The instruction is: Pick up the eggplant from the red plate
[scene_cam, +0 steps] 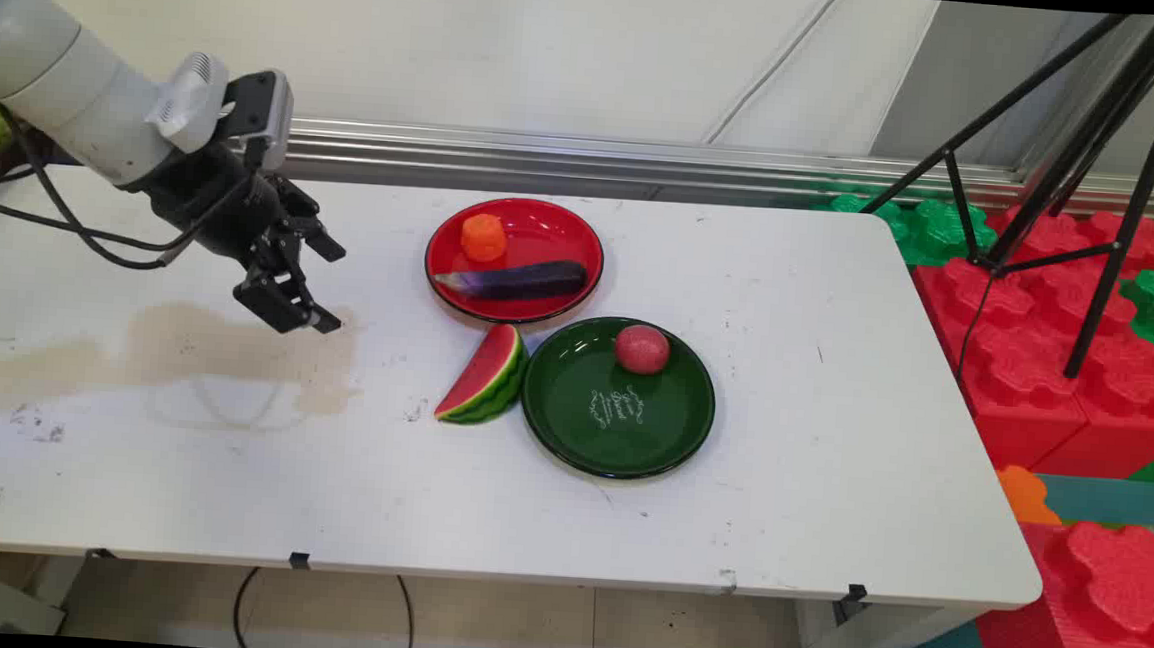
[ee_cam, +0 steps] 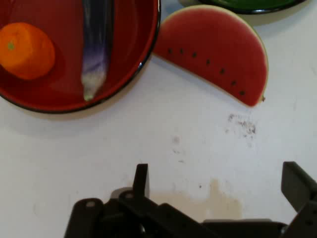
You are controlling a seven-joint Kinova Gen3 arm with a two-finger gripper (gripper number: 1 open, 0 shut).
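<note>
Open empty gripper (ee_cam: 218, 186) over white table (ee_cam: 163, 148), red plate (ee_cam: 133, 59) with orange (ee_cam: 27, 49) and eggplant (ee_cam: 96, 44), watermelon slice (ee_cam: 213, 49) beside it

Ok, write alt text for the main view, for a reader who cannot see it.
A robot arm's black tool hangs open and empty over a brownish stain on a white table. To its right, a red plate holds an orange and an eggplant, a green plate holds a red apple, and a watermelon slice lies beside them.
</note>
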